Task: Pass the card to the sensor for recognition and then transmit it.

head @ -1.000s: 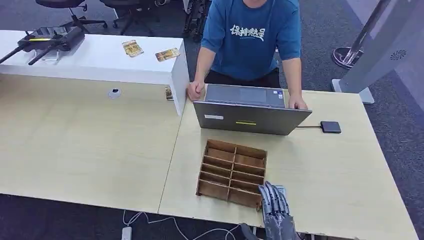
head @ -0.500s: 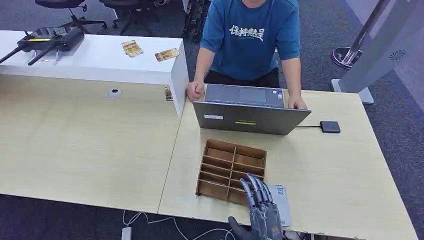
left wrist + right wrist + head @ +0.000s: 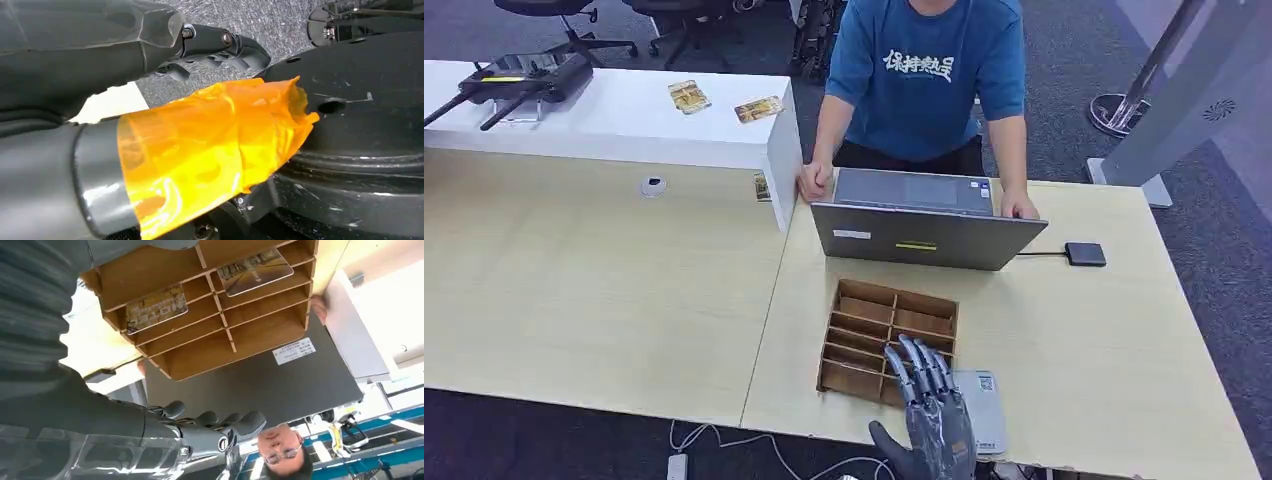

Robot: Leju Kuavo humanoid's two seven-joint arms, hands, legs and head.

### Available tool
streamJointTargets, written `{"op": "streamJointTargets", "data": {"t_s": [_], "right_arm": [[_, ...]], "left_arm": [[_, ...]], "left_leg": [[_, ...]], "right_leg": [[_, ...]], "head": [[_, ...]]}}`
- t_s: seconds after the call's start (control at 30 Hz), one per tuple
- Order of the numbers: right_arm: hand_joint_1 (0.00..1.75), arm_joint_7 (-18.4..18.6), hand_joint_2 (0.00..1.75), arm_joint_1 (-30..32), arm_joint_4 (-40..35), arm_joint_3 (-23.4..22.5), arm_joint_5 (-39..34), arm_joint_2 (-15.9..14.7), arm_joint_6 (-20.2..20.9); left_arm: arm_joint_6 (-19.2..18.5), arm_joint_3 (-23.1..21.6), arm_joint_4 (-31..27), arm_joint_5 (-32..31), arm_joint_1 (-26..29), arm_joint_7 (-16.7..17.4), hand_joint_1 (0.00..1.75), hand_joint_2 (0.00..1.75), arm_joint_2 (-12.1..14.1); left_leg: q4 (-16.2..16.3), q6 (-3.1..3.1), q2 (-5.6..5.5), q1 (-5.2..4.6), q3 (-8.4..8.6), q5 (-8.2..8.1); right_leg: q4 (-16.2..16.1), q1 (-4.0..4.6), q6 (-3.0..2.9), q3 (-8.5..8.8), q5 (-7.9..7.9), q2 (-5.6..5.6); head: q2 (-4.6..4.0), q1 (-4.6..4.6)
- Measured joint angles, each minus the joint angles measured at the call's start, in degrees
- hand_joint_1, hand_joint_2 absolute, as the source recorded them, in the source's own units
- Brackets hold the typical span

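Right hand (image 3: 934, 420) raised, fingers extended, holding nothing

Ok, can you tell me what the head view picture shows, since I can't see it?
The robot's right hand reaches, fingers spread, over a wooden divider box on a pale table. Behind it, a person in a blue shirt leans on a grey laptop.

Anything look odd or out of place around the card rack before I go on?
One oddity: the left hand has crumpled orange tape wrapped around part of it. On the table, the wooden rack stands square, two cards sit neatly in its slots, and the right hand hovers over the rack, holding nothing.
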Motion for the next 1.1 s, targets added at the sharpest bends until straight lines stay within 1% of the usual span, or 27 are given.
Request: {"op": "streamJointTargets", "data": {"t_s": [0.07,0.23,0.33,0.5,0.57,0.7,0.97,1.1], "right_arm": [[0.0,0.9,1.75,-0.12,0.07,-0.02,1.49,0.31,-0.13],[0.0,5.38,1.75,-0.2,-0.04,-0.28,7.1,0.72,0.57],[0.0,6.31,1.75,-0.17,-0.04,-0.42,8.36,0.83,0.68],[0.0,12.26,1.75,-0.22,0.28,-0.83,15.61,1.0,2.84],[0.0,13.6,1.75,-0.13,0.33,-1.07,16.35,1.0,3.43],[0.0,13.11,1.75,0.09,0.31,-1.62,14.29,0.94,5.33],[0.0,12.98,1.75,0.51,-0.04,-2.03,13.83,0.94,6.47],[0.0,13.31,1.75,0.54,-0.04,-2.1,12.85,0.94,7.89]], "left_arm": [[0.0,0.0,0.0,0.04,0.0,0.0,0.0,0.0,0.0],[0.2,-0.02,0.0,0.22,0.01,0.2,0.0,0.0,-0.02],[0.22,-0.07,0.0,0.26,0.01,0.26,0.0,0.0,-0.02],[0.37,-0.35,0.0,0.28,0.01,0.37,0.0,0.0,0.02],[0.42,-0.35,0.0,0.53,0.02,0.44,0.0,0.0,0.02],[0.72,-0.35,0.0,0.96,0.03,0.44,0.0,0.0,-0.07],[0.77,-0.35,0.0,1.18,0.04,0.44,0.0,0.0,-0.13],[0.77,-0.35,0.0,1.42,0.04,0.5,0.0,0.0,-0.17]], "left_leg": [[0.0,0.0,0.01,0.0,0.01,0.0],[0.0,0.0,0.01,0.01,0.01,0.0],[0.0,0.0,0.01,0.01,0.01,0.0],[0.0,0.0,0.01,0.0,0.01,0.0],[0.0,0.0,0.0,0.0,0.01,0.0],[0.0,0.0,0.0,0.0,0.01,0.0],[0.0,0.0,0.0,0.01,0.0,0.0],[0.0,0.0,0.0,0.01,0.0,0.0]], "right_leg": [[0.01,0.0,0.0,-0.01,0.0,0.0],[0.01,0.01,0.0,0.0,0.0,0.01],[0.01,0.01,0.0,0.0,0.0,0.01],[0.0,0.0,0.0,-0.01,0.0,0.0],[0.0,0.0,0.0,0.0,0.0,0.0],[0.0,0.0,0.0,0.0,0.0,0.0],[0.01,0.0,0.0,0.0,0.0,0.0],[0.01,0.0,0.0,0.0,0.0,0.0]], "head": [[0.0,0.0],[0.0,0.0],[0.0,0.0],[0.0,0.0],[0.0,0.0],[0.0,0.0],[0.0,0.0],[0.0,0.0]]}}
